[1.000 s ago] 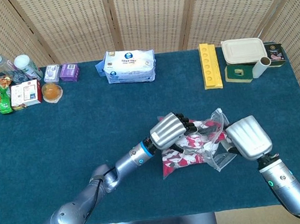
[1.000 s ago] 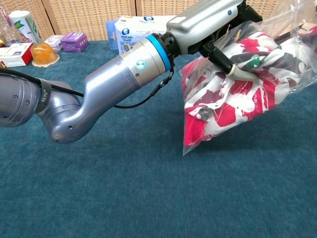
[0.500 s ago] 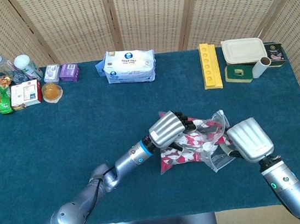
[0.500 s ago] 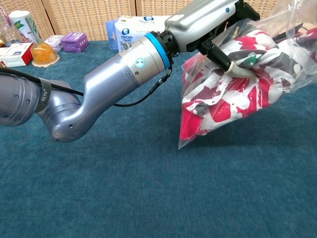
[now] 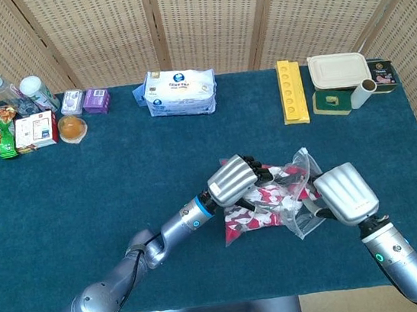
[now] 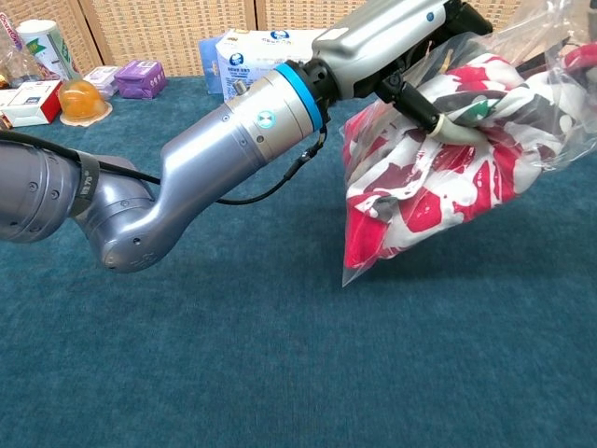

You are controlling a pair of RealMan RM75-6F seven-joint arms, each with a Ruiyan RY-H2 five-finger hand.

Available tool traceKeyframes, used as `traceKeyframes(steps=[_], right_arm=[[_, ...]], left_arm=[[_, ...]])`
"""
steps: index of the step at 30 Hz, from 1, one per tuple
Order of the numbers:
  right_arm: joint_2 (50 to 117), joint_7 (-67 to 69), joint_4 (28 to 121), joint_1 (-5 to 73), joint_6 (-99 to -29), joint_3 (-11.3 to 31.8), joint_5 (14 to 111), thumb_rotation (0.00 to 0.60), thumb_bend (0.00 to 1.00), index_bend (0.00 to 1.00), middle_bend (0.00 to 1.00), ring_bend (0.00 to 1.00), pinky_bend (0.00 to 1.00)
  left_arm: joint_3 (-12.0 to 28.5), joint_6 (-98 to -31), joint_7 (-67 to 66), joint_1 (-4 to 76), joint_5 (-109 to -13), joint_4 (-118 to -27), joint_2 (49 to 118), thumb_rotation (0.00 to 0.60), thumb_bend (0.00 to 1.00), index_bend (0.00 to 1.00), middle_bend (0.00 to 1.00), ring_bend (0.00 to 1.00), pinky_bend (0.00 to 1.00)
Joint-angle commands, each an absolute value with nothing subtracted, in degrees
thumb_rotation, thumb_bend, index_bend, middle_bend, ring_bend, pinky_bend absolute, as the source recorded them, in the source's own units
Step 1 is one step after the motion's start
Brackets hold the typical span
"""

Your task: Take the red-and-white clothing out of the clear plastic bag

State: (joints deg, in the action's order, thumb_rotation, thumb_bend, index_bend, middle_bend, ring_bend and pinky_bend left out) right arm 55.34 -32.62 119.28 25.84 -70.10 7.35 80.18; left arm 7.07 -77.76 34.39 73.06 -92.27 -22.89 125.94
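Since half a second ago the bundle has shifted only a little: in the chest view the bag's lowest corner sits slightly lower and further right than it did, and in the head view my left hand (image 5: 234, 179) has stayed in place, so I read this as a small settle rather than real progress. The red-and-white clothing (image 6: 438, 177) is still fully inside the clear plastic bag (image 6: 560, 140), held up above the blue table (image 5: 118, 168) near its front edge, between my two hands. My left hand holds the bundle up by its left side with its dark fingers (image 5: 255, 168) curled down over the upper fold; from the chest view one finger (image 6: 415, 107) presses across the plastic, so it is gripping the bag and the cloth through it. My right hand (image 5: 346, 193) sits just beside the bag's right end, its back to the head camera; its fingers are hidden under the palm, so I cannot tell whether they hold the plastic.
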Motion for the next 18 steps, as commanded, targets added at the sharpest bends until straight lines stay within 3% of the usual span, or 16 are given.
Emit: traceKeyframes(steps=[1, 10, 18], right_arm=[[56.1, -32.2, 118.6, 26.1, -70.1, 7.6, 80.2, 0.414, 0.47, 0.38, 0.8, 1.0, 0.94], [59.5, -31.0, 116.0, 26.3, -71.5, 8.6, 79.8, 0.424, 0.55, 0.59, 0.88, 1.0, 0.99], [60.3, -31.7, 115.4, 26.0, -71.3, 7.8, 79.5, 0.435, 0.57, 0.64, 0.9, 1.0, 1.0]], left_arm=[[7.0, -78.0, 34.5, 73.1, -92.4, -23.1, 125.9, 0.6, 0.04, 0.82, 0.71, 0.68, 0.67], [6.7, -78.5, 35.2, 72.4, -92.8, -24.9, 125.0, 0.6, 0.04, 0.83, 0.71, 0.68, 0.67], [6.3, -78.6, 34.7, 71.2, -93.0, -26.7, 123.2, 0.6, 0.0, 0.79, 0.71, 0.67, 0.66]])
